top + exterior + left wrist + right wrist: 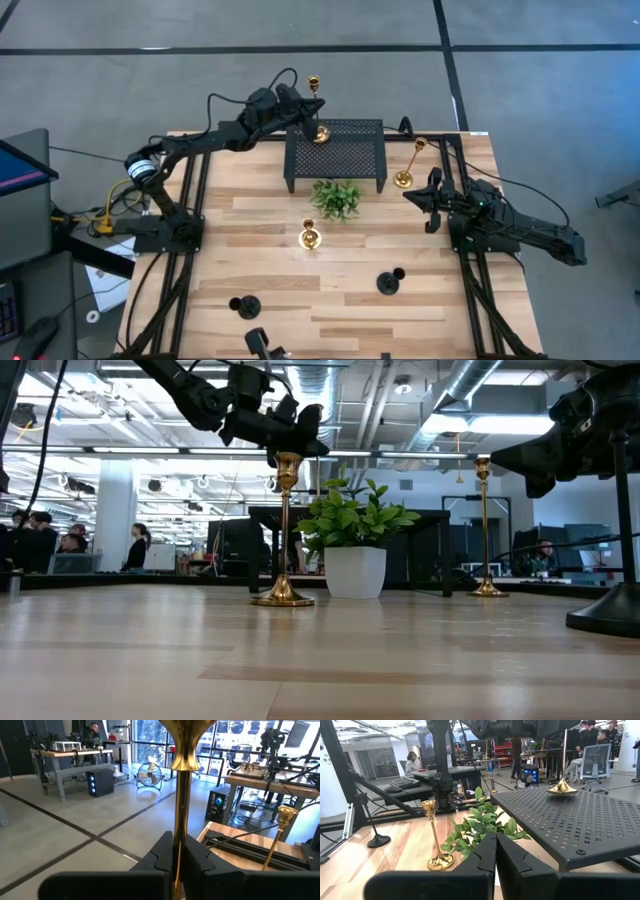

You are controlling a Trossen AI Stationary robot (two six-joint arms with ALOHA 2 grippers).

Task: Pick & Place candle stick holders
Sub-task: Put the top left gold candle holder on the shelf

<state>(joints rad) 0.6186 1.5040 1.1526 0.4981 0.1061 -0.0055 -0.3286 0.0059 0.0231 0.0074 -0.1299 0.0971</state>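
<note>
Your left gripper (303,113) is at the far side of the surface (270,240), over the black mesh stand (335,150), and it is clamped on the stem of a tall gold candle stick holder (320,132). That holder's round base sits on the stand's mesh top near its left far corner, with the stem upright, as your right wrist view shows. In your left wrist view the gold stem (179,810) runs straight up between the two dark fingers (160,855), which press against it on both sides.

Your right gripper (434,200) waits at the right edge of the surface, fingers fully closed on nothing, pointing toward the green plant (336,198).

The second tall gold holder (404,178) stands upright on the surface just right of the stand, near your right gripper but apart from it. A third gold holder (309,237) stands just in front of the plant, in the middle of the surface. One black holder (389,282) sits nearer you on the right, and another black holder (243,305) nearer you on the left, well apart from each other.

In the low view people (135,547) show in the room far behind the surface
</note>
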